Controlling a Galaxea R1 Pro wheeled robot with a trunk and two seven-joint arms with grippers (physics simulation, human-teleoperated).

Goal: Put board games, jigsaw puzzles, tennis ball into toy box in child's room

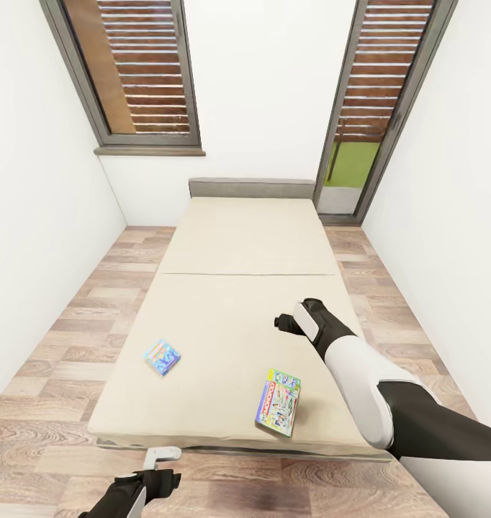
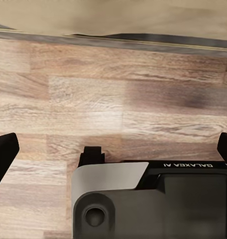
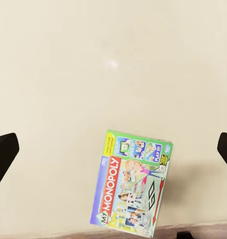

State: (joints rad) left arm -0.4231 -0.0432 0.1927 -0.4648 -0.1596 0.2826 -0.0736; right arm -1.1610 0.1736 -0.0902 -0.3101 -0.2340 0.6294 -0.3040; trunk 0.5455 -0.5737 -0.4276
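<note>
Two board games lie on the beige bed [image 1: 231, 316]. The light-blue one [image 1: 163, 357] is near the bed's front left. The Monopoly box [image 1: 278, 401] [image 3: 132, 184] lies close to the front edge on the right. My right gripper [image 1: 285, 322] [image 3: 115, 152] hovers open over the bed, a little beyond the Monopoly box and holding nothing. My left gripper [image 1: 163, 460] [image 2: 113, 149] hangs open and empty over the wood floor in front of the bed's foot. The table, toy box, jigsaw puzzles and tennis ball are out of view.
White walls close in on both sides of the bed, leaving strips of wood-plank floor [image 1: 58, 338]. A shuttered window [image 1: 141, 72] and a glass door [image 1: 361, 144] are in the far wall. The bed's grey headboard [image 1: 251, 188] stands against that wall.
</note>
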